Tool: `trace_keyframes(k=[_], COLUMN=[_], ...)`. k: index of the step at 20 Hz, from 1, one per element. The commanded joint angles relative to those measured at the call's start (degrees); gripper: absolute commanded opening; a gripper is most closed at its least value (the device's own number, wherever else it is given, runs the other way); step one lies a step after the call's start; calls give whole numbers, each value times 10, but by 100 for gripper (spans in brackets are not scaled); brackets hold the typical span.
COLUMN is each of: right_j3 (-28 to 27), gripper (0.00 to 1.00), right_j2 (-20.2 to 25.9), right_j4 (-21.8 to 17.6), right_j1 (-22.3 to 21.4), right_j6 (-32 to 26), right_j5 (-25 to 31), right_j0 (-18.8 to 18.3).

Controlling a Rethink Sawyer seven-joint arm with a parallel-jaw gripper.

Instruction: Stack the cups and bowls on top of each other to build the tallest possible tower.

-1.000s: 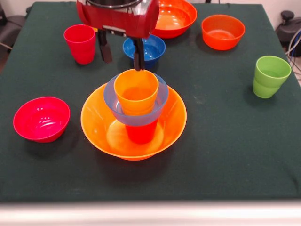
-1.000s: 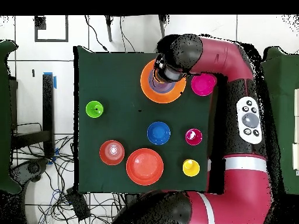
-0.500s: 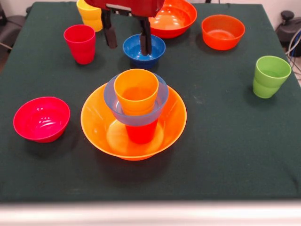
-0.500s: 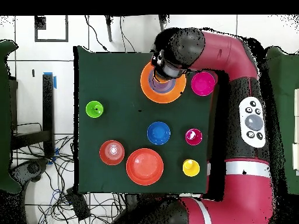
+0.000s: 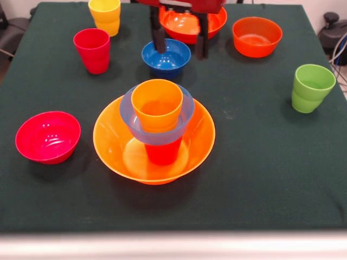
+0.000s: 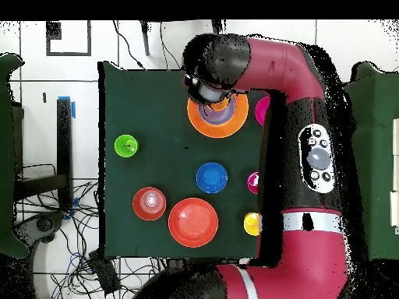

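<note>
The tower stands in the table's middle: a wide orange bowl at the base, a red-orange cup in it, a light blue bowl on that, and an orange cup on top. My gripper is open and empty. It hangs high over the tower, with its fingers showing in front of the dark blue bowl and the large red-orange bowl. From overhead, the arm's wrist covers the far edge of the tower.
Loose on the cloth are a yellow cup, a crimson cup, a magenta bowl, an orange-red bowl and a green cup. The arm hides part of the table's right side from overhead.
The open gripper has risen off the orange cup and shifted right in the front view, uncovering the yellow cup. The tower has not moved.
</note>
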Motion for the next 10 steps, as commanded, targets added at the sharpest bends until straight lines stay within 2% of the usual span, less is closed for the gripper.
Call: trace_keyframes(k=[1,10], right_j3=[7,14], gripper=[100,100], right_j2=[-12,-43], right_j4=[-8,-13], right_j1=[17,16], right_j6=[53,66], right_j5=[28,1], right_j0=[53,67])
